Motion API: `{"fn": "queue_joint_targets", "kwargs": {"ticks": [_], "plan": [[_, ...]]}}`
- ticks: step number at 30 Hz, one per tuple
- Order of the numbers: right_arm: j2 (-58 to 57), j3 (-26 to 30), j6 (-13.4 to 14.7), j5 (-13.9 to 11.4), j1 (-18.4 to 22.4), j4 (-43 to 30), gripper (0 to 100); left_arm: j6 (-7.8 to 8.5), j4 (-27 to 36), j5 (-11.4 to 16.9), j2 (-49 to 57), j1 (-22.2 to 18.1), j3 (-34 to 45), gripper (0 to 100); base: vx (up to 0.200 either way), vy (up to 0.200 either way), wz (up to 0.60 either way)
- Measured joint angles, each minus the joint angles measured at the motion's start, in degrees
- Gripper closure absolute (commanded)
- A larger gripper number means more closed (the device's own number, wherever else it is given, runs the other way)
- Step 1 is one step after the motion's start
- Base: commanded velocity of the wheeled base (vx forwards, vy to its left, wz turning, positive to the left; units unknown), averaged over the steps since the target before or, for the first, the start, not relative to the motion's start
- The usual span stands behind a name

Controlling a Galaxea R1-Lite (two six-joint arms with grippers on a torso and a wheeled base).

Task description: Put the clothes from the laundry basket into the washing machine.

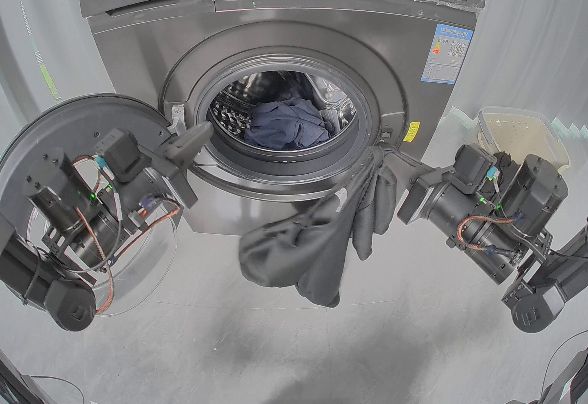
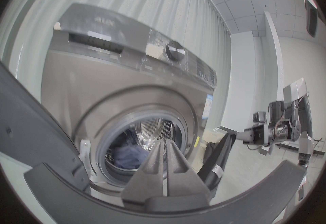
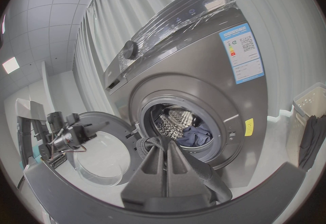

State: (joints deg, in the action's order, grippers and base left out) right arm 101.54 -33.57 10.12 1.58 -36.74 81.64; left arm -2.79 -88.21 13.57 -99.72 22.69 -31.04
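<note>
The right fingers (image 1: 403,165) were clamped on a dark garment (image 1: 318,240), which hung just before the lower rim of the washing machine (image 1: 141,56) opening. The left fingers (image 1: 187,143) were pressed together, empty, near the door hinge (image 1: 177,115). In the drum (image 1: 231,112) lay blue clothes (image 1: 288,123).

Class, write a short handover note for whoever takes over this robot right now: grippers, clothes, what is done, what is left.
Left gripper: shut, empty, at the hinge side of the drum opening.
Right gripper: shut on the dark garment, which hangs outside the washing machine, below the opening.
Done: door open; blue garment in the drum.
Left: load the held garment; another dark piece drapes over the laundry basket.
</note>
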Motion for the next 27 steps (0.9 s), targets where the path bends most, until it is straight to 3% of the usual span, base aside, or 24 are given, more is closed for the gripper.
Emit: {"fn": "queue_joint_targets", "kwargs": {"ticks": [12, 13, 18, 23, 27], "plan": [[-0.1, -1.5, 0.2, 0.1, -0.4, 0.0, 100, 0.34, 0.2, 0.0, 0.4, 2.8, 6.2, 100, 0.0, 0.0, 0.0], [-0.2, -1.5, 0.2, 0.1, -0.6, 0.0, 100, 0.5, 0.2, 0.0, -0.8, 3.1, 6.8, 0, 0.0, 0.0, 0.0], [-0.8, -1.6, 0.1, -0.1, -1.0, 0.1, 100, 1.1, -0.2, 1.2, -8.1, 3.8, 7.6, 0, 0.0, 0.0, 0.0], [-1.3, -1.6, 0.1, -0.4, -1.0, 0.1, 100, 1.46, -0.3, 6.7, -15.4, 4.0, 5.0, 0, 0.0, 0.0, 0.0], [-1.5, -1.7, 0.1, -0.5, -1.2, 0.1, 100, 2.01, -0.3, 7.7, -19.1, 4.3, 3.4, 0, 0.0, 0.0, 0.0]]}}
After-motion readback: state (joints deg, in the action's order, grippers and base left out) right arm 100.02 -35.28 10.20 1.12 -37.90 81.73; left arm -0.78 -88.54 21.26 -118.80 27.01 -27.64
